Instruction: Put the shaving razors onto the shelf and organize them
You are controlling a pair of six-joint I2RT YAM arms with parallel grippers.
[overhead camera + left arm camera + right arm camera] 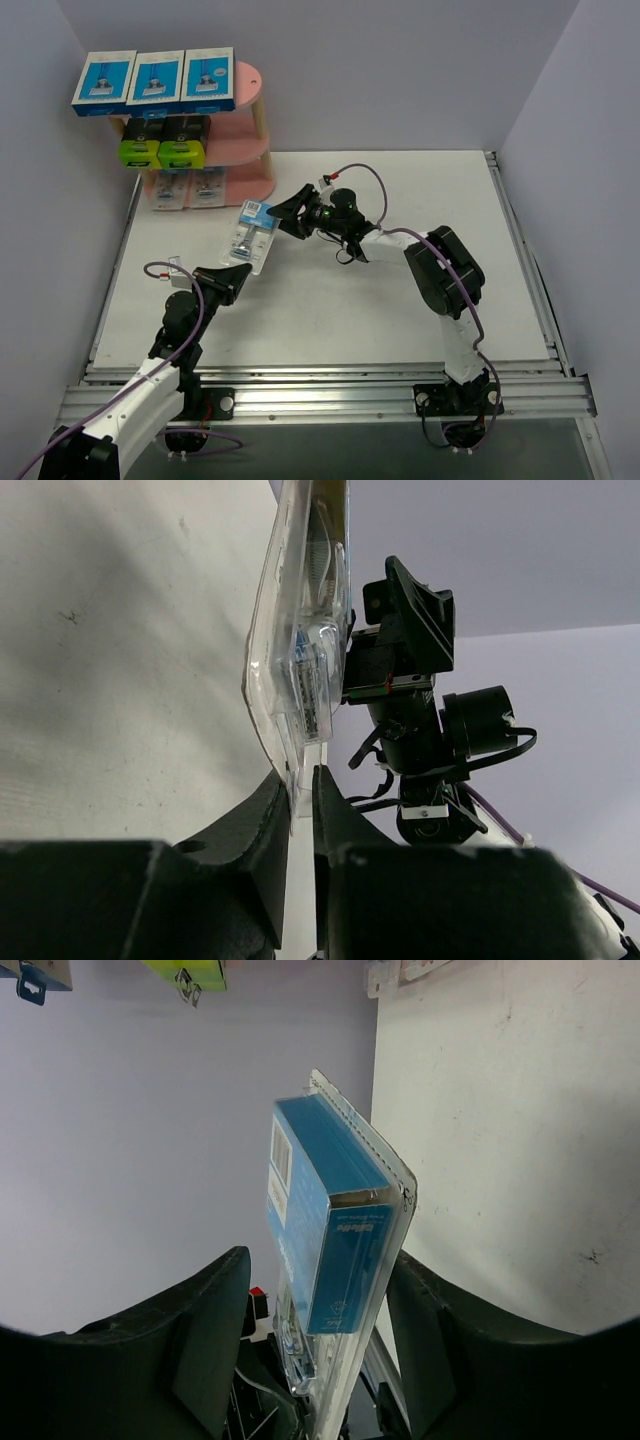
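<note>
Top external view gives you the whole layout: the pink shelf (256, 108) stands at the far left corner of the surface (350, 310). Three blue-and-white boxes (154, 80) sit side by side on its top board, and two black boxes (163, 140) with lime-green ends are on the middle board. Your lowest tier has a pair of blister packs (188, 188) next to each other.

One clear blister pack (252, 236) with a blue card is off the shelf, near its foot, and lies between your two arms. Your left claw (242, 270) is at the pack's near end and your right claw (280, 212) at its far end.

Your left wrist view shows the left claw (300, 785) narrowed to a slit, pinching the thin plastic edge of the clear blister pack (300, 660), which stands up on edge from the fingers.

Your right wrist view shows the right claw (318, 1260) spread wide, one dark finger on either side of the clear blister pack (325, 1230). A gap is visible on the left side of that view, so the fingers are not clamped on it.
</note>
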